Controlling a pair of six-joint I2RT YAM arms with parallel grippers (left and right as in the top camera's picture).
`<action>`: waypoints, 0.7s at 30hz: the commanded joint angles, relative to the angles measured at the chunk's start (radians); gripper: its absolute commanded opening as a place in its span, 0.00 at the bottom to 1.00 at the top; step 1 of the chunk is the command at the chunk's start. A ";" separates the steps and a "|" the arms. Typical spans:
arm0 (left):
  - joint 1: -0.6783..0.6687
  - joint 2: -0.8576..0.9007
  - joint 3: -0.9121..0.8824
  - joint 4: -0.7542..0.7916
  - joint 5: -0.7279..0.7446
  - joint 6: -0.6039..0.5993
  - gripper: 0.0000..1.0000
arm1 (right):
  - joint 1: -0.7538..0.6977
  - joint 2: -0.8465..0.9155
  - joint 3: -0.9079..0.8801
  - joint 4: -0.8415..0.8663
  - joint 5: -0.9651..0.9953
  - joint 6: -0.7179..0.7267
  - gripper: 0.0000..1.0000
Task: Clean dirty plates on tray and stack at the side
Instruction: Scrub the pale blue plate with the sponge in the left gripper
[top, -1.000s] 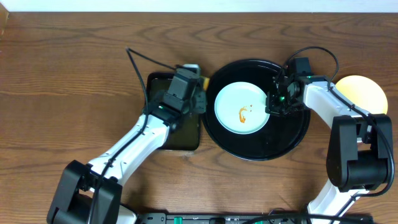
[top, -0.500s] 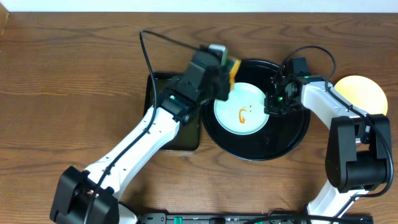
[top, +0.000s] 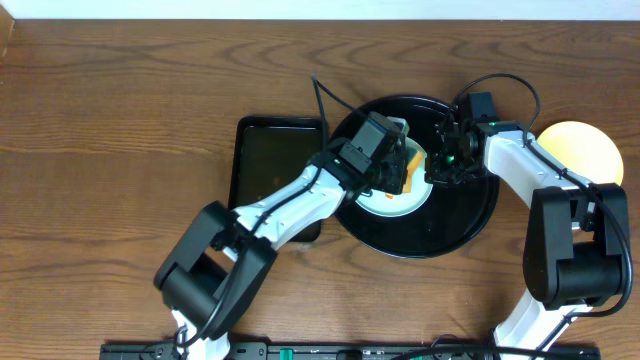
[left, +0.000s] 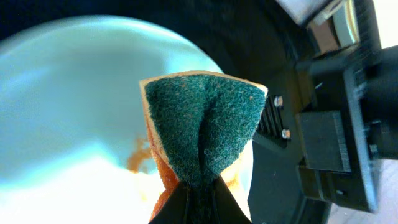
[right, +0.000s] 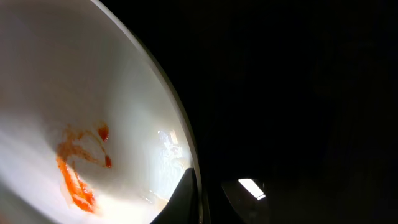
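A pale mint-green plate (top: 392, 207) with an orange sauce squiggle (right: 74, 177) lies on the round black tray (top: 470, 215). My left gripper (top: 398, 165) is shut on a green-and-tan sponge (left: 202, 124) and holds it just over the plate (left: 74, 93), next to the sauce (left: 137, 160). My right gripper (top: 440, 165) is shut on the plate's right rim (right: 198, 186). A yellow plate (top: 590, 150) lies on the wood tabletop to the right of the tray. A second mint-green plate is not in view.
A rectangular black basin (top: 270, 170) stands just left of the tray, with my left arm crossing its right corner. Brown wood-grain tabletop (top: 110, 150) spreads to the left and in front.
My left arm has swung right from the basin with the sponge and now holds it over the mint-green plate. My right gripper has stayed on the plate's rim.
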 joint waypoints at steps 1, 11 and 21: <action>-0.003 0.043 0.004 0.008 0.076 -0.060 0.08 | 0.014 0.008 -0.007 -0.016 0.029 -0.022 0.01; -0.023 0.135 0.004 0.076 0.104 -0.063 0.07 | 0.014 0.008 -0.007 -0.024 0.028 -0.022 0.01; 0.052 0.159 0.004 0.021 -0.130 -0.062 0.08 | 0.014 0.008 -0.007 -0.037 0.029 -0.023 0.01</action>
